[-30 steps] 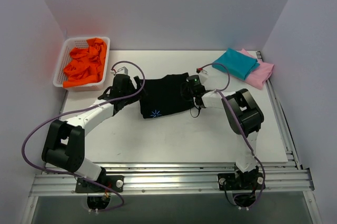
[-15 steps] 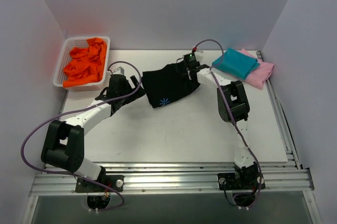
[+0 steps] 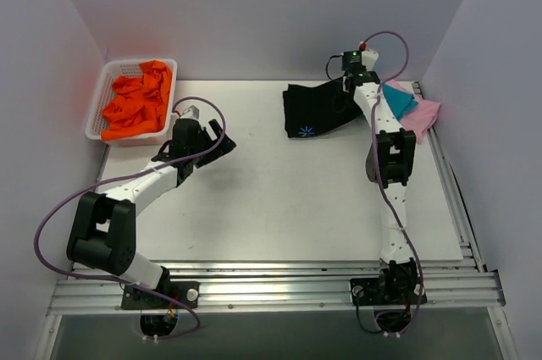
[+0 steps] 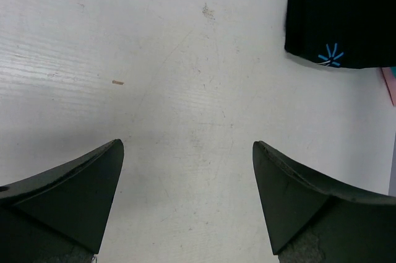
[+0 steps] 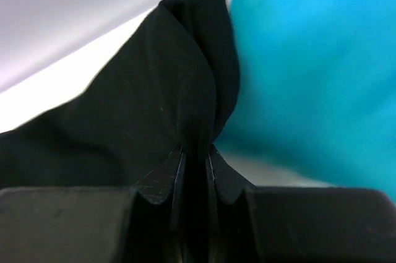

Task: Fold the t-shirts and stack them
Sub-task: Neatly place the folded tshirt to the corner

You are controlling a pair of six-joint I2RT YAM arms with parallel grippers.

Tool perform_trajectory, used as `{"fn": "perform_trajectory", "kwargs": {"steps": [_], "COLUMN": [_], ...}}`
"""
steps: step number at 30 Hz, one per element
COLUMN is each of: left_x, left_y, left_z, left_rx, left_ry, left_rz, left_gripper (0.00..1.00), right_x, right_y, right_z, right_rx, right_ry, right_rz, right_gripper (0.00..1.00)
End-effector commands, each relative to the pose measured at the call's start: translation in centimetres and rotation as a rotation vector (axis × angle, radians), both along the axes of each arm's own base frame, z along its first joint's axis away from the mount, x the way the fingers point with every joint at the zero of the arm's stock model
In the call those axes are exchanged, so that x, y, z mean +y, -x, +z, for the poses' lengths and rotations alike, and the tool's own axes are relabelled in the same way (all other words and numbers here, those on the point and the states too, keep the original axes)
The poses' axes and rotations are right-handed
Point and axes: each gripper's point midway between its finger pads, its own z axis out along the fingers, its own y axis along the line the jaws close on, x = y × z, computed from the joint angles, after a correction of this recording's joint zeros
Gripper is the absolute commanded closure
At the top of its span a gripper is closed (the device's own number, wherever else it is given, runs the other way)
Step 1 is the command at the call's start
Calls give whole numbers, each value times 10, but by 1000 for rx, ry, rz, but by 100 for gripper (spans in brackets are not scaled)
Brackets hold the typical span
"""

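Note:
The folded black t-shirt (image 3: 315, 109) with a pale-blue starburst mark lies at the back of the table, right of centre. My right gripper (image 3: 351, 82) is shut on its right edge; the wrist view shows black cloth (image 5: 167, 83) pinched between the jaws. The teal t-shirt (image 3: 398, 101) lies just right of it on the pink t-shirt (image 3: 423, 113), and fills the right of the right wrist view (image 5: 315, 59). My left gripper (image 3: 222, 141) is open and empty over bare table, left of centre. The black shirt shows in the left wrist view (image 4: 340, 15).
A white basket (image 3: 102, 99) holding orange cloth (image 3: 135, 104) stands at the back left corner. White walls close in the table at the back and both sides. A metal rail runs along the near edge.
My right gripper has dragged the black t-shirt from the table's centre to the back right, beside the teal and pink shirts. My left gripper has let go and stayed left of centre.

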Motion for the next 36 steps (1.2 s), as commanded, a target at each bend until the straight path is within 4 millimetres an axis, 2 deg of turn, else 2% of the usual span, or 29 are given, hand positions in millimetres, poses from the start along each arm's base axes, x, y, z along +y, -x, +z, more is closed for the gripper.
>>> {"fn": "perform_trajectory", "kwargs": {"steps": [1,2,4,5,6,8,10,11,12,14,15,16,17,19,23,31,35,36], "left_x": [-3,-3,-3,-4,-4,-6,-9,-9,-11,-13,-13,-14,-15,-15,-16,-20,-22,-23], "left_y": [-10,-10,-10,-11,-11,-11,-11,-11,-11,-11,-11,-11,-11,-11,-10,-11,-9,-9], "left_z": [13,13,14,13,13,12,11,10,11,11,11,12,13,15,16,18,17,18], "left_rx": [-67,-67,-70,-71,-70,-70,-69,-67,-68,-69,-70,-72,-76,-80,-85,-89,-88,-89], "left_ry": [19,19,20,22,24,25,24,23,22,18,16,14,11,6,1,0,3,3], "left_rz": [-7,-7,-7,-9,-10,-14,-19,-19,-24,-26,-27,-30,-26,-26,-27,-36,-43,-44], "left_gripper": [6,6,6,6,6,6,6,6,6,6,6,6,6,6,6,6,6,6], "right_x": [-45,-63,-83,-101,-107,-147,-166,-175,-191,-209,-221,-226,-230,-237,-245,-260,-276,-283], "right_y": [0,2,5,9,12,21,29,34,39,47,57,61,61,70,80,105,125,134], "right_z": [53,62,68,74,77,79,88,80,80,84,74,73,86,89,117,147,133,119], "right_rx": [-58,-67,-72,-77,-80,-87,-105,-95,-100,-123,-102,-106,-155,-171,-246,-332,-322,-296], "right_ry": [69,72,83,90,105,91,94,99,96,90,92,97,100,90,111,137,146,149], "right_rz": [-70,-101,-131,-160,-180,-256,-312,-336,-375,-447,-485,-512,-530,-568,-626,-730,-811,-834], "right_gripper": [100,100,100,100,100,100,100,100,100,100,100,100,100,100,100,100,100,100]}}
